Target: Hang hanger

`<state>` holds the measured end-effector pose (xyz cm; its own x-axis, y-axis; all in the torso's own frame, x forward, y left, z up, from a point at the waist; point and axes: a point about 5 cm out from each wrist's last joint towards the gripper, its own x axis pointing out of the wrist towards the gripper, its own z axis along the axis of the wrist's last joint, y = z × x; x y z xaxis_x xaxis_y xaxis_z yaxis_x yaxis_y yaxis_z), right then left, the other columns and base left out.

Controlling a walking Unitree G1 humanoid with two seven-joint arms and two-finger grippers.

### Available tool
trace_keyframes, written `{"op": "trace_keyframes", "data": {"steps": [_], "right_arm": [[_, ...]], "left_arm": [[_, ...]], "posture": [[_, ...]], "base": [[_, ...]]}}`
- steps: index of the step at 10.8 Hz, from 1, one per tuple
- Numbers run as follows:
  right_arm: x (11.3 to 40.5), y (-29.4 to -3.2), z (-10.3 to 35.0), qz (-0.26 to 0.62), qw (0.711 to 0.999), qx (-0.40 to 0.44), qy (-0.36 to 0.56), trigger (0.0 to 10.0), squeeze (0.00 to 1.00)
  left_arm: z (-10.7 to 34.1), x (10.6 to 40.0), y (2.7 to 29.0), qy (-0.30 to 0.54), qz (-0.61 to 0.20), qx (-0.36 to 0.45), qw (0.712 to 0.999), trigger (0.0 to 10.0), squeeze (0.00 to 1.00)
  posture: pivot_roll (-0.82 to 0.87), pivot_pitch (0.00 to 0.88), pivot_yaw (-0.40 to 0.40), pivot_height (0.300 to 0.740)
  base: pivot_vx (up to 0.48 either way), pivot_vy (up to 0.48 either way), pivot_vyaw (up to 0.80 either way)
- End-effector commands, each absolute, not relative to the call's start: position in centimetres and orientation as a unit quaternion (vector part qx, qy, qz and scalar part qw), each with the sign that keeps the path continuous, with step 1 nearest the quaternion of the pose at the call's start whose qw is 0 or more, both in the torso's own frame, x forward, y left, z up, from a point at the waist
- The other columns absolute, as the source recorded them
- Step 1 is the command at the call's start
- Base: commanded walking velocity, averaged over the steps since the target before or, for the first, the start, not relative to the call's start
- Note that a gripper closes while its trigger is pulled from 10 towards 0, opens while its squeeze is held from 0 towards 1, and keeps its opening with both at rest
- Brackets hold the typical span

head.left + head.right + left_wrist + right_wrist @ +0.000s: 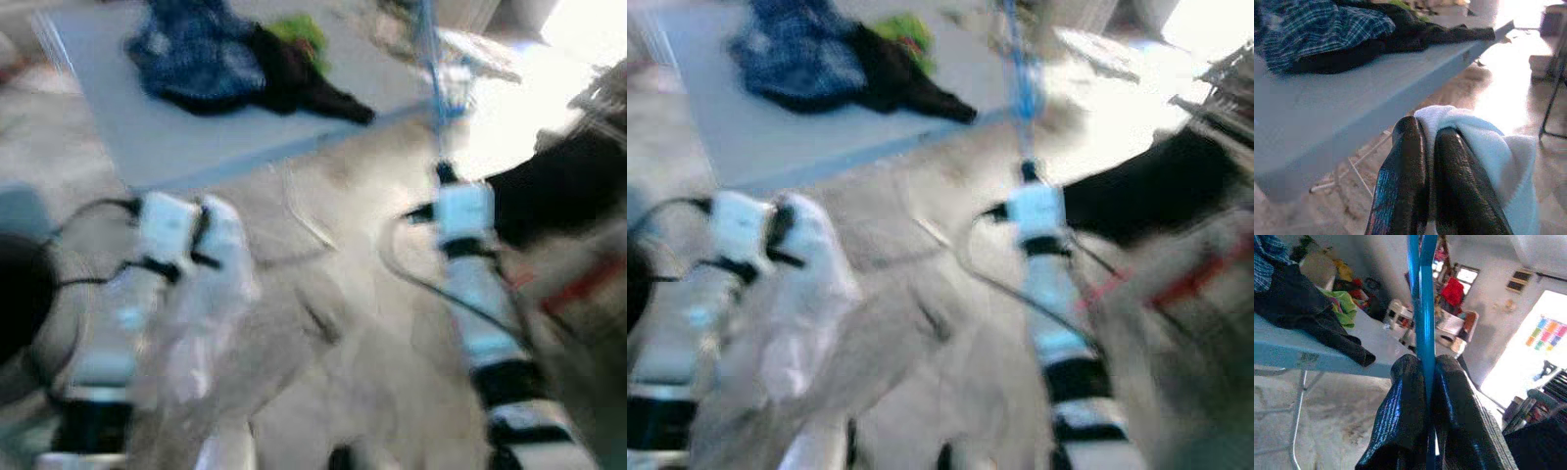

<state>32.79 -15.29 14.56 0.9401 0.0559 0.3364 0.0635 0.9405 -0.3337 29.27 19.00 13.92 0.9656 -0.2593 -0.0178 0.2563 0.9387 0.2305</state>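
The thin blue plastic hanger (1420, 308) stands upright, clamped between the right gripper (1422, 382) jaws, off the grey table's (176, 137) near edge. The left gripper (1430, 161) jaws are closed on a white cloth (1488, 156). A clothes pile (235, 59) (plaid, black, green) lies on the table, reaching towards its near edge.

Two silver arms are seen in the blurred head views. Each forearm is banded in black near the lower end and is capped at the wrist by a white, box-shaped module. Black cables are looped from each module back along the arm. The left gripper (1432, 183) is formed by two long, glossy black fingers with rounded tips. The right gripper (1425, 416) is built alike, and bluish reflections are carried on the finger surfaces. No markings or screws can be resolved.
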Motion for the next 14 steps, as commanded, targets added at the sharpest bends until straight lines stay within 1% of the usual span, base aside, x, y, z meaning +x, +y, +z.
{"op": "trace_keyframes", "data": {"steps": [1,4,6,10,14], "right_arm": [[32.6,-16.6,14.6,-0.019,0.969,-0.178,-0.169,10.0,0.0],[32.4,-15.7,14.4,-0.011,0.971,-0.173,-0.167,10.0,0.0],[31.7,-15.4,13.7,-0.006,0.972,-0.173,-0.159,10.0,0.0],[31.4,-15.6,13.2,-0.008,0.973,-0.176,-0.148,10.0,0.0],[31.3,-15.7,13.0,-0.008,0.973,-0.178,-0.144,10.0,0.0]], "left_arm": [[14.9,29.3,17.6,-0.041,-0.16,0.107,0.98,10.0,0.0],[14.5,29.0,16.9,-0.035,-0.186,0.094,0.977,10.0,0.0],[14.0,28.5,16.6,-0.031,-0.202,0.095,0.974,10.0,0.0],[13.4,27.7,15.6,-0.023,-0.229,0.101,0.968,10.0,0.0],[13.3,27.3,15.1,-0.026,-0.247,0.108,0.963,10.0,0.0]], "posture": [[0.12,0.146,-0.089,0.74],[0.11,0.172,-0.075,0.74],[0.1,0.185,-0.079,0.74],[0.1,0.179,-0.077,0.74],[0.1,0.184,-0.076,0.74]], "base": [[0.0,0.48,-0.8],[0.0,0.457,-0.8],[0.285,0.384,-0.8],[0.354,0.322,-0.8],[0.473,0.0,-0.8]]}}
